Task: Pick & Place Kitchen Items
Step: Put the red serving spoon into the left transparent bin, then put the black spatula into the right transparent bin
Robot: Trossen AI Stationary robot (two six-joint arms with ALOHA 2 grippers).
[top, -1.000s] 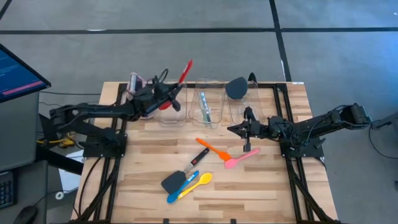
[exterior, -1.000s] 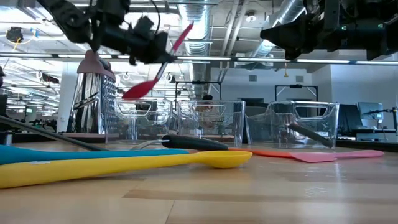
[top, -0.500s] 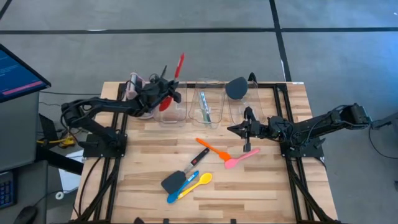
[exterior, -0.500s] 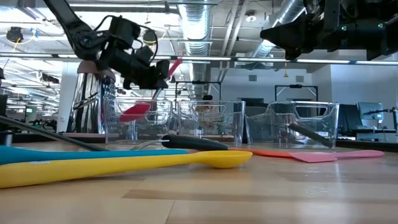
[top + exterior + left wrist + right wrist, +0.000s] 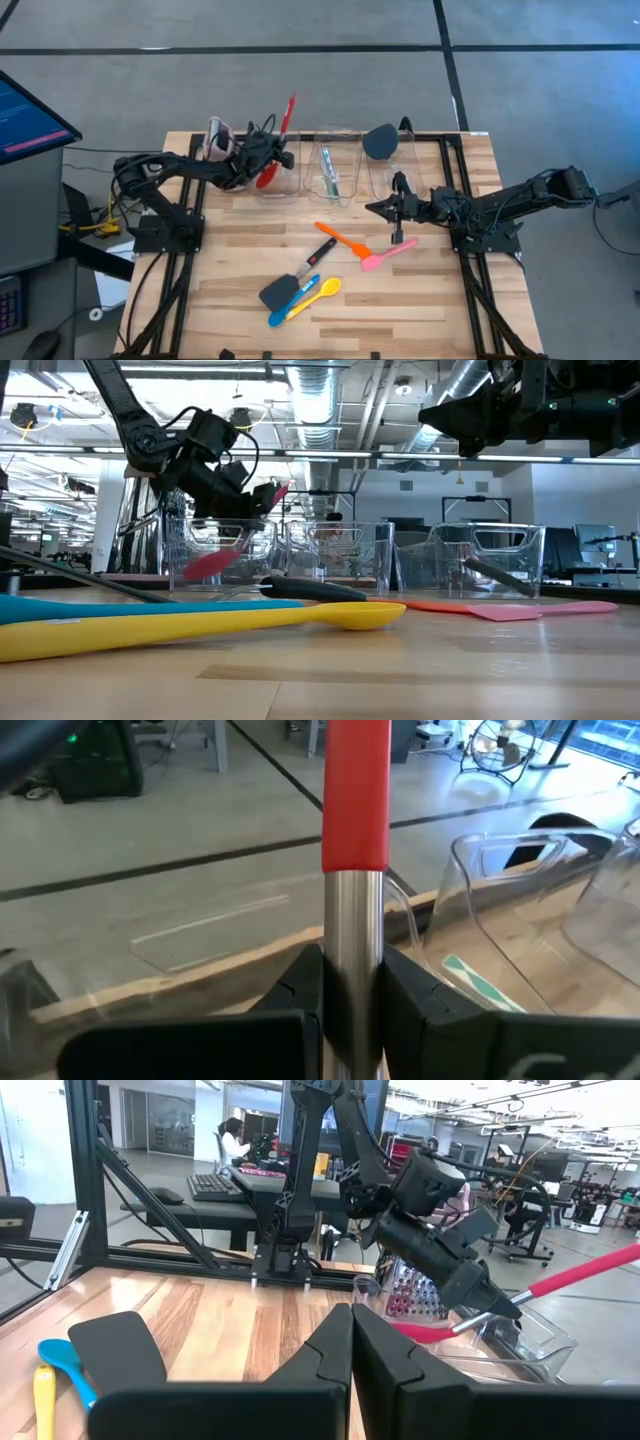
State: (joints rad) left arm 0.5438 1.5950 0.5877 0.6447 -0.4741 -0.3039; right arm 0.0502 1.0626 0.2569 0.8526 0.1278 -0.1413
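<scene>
My left gripper (image 5: 262, 158) is over the left clear bin (image 5: 283, 189), shut on a red spoon (image 5: 267, 177) with a metal shaft. Its red head (image 5: 210, 563) is down inside that bin. My right gripper (image 5: 397, 207) hangs shut and empty above the table, near the right bin (image 5: 392, 172). A pink spatula (image 5: 386, 256), orange spatula (image 5: 345, 240), black spatula (image 5: 278, 292), blue spoon (image 5: 283, 311) and yellow spoon (image 5: 318, 294) lie flat on the wood. The middle bin holds a clear-teal tool (image 5: 328, 172). My left gripper pinches the spoon's bare metal shaft (image 5: 350, 955) between its two fingers, just below the red handle sleeve (image 5: 355, 790). The fingers lie across the shaft. The spoon is tilted, with the handle end (image 5: 290, 107) up and its head low in the bin; whether the head touches the bin floor, I cannot tell.
A pink-topped metal grater (image 5: 217, 137) stands just left of the left bin. A black spatula (image 5: 380, 140) leans in the right bin. The three bins line the table's far side. A monitor (image 5: 30, 115) sits off the table's left.
My left gripper has moved down toward the left bin, still shut on the red spoon. The spoon's head has dropped from above the bin's rim to inside the bin, and its handle now leans over a little more.
</scene>
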